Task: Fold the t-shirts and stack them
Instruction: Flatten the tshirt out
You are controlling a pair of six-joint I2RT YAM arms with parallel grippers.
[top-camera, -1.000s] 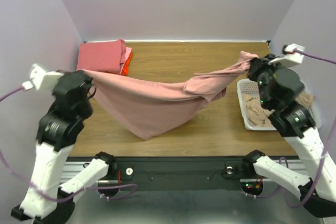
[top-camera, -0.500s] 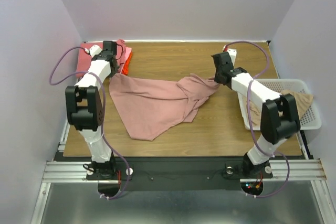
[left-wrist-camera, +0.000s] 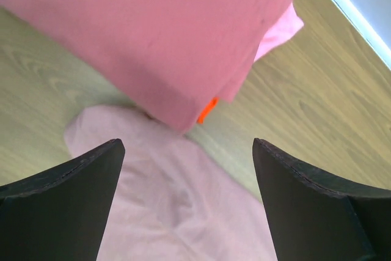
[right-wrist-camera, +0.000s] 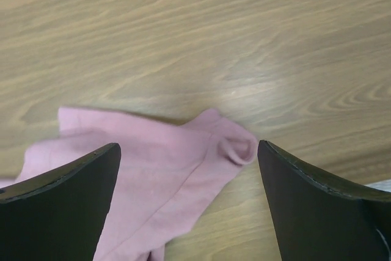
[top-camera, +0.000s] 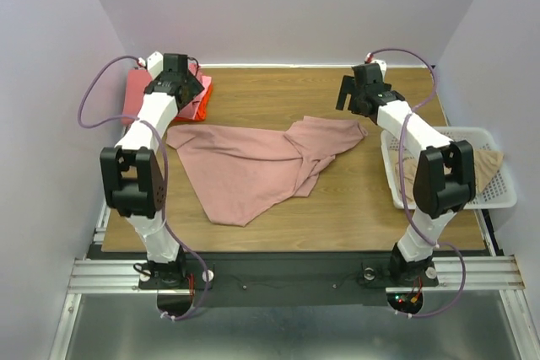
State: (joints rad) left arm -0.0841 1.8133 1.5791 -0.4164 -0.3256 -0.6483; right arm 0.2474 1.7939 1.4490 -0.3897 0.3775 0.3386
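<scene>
Your left tool (left-wrist-camera: pixel 186 151) hangs spread wide, empty, over a corner of the dusty-pink cotton t-shirt (top-camera: pixel 245 170), just beside the folded coral-red shirt stack (left-wrist-camera: pixel 153 29); your right tool (right-wrist-camera: pixel 189 151) gapes empty too. That shirt lies rumpled on the wooden surface (top-camera: pixel 278 90): pinch low and you may snag the stack.

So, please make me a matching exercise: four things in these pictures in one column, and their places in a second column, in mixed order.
Things:
1. dusty pink t-shirt
2. coral-red t-shirt
3. white mesh basket
4. tan t-shirt

Places:
a. inside the basket
b. at the right edge of the table
c. folded, at the far left corner
d. lying rumpled in the middle

Pairs: 1-d, 2-c, 3-b, 4-a
</scene>
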